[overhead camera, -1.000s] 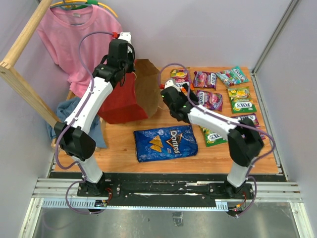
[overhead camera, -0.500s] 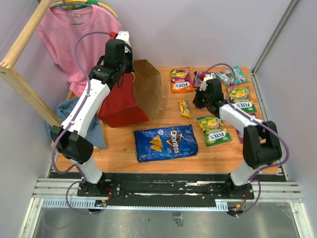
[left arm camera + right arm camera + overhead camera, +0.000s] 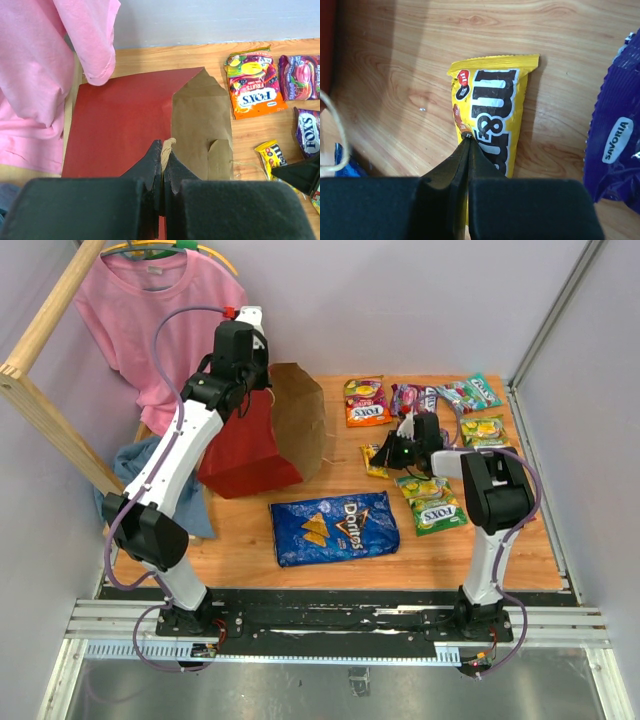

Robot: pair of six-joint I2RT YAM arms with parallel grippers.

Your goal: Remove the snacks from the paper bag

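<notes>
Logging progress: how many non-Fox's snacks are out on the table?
2: Doritos bag at the front middle of the table; yellow M&M's packet right of the paper bag, under the right gripper. The bag may hide more.

The paper bag (image 3: 115,125) is matt, the snacks (image 3: 254,85) glossy plastic film, the table (image 3: 445,45) smooth grained wood.

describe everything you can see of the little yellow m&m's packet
A small glossy yellow packet with brown, white-edged m&m's lettering, a little red logo near one corner and a crimped end seam. It lies flat, print up, on the wooden table, between the paper bag and a purple packet, bare wood showing on both sides. The right gripper, jaws shut, has its tips on the printed face near one long edge; whether they pinch the film cannot be told.
</notes>
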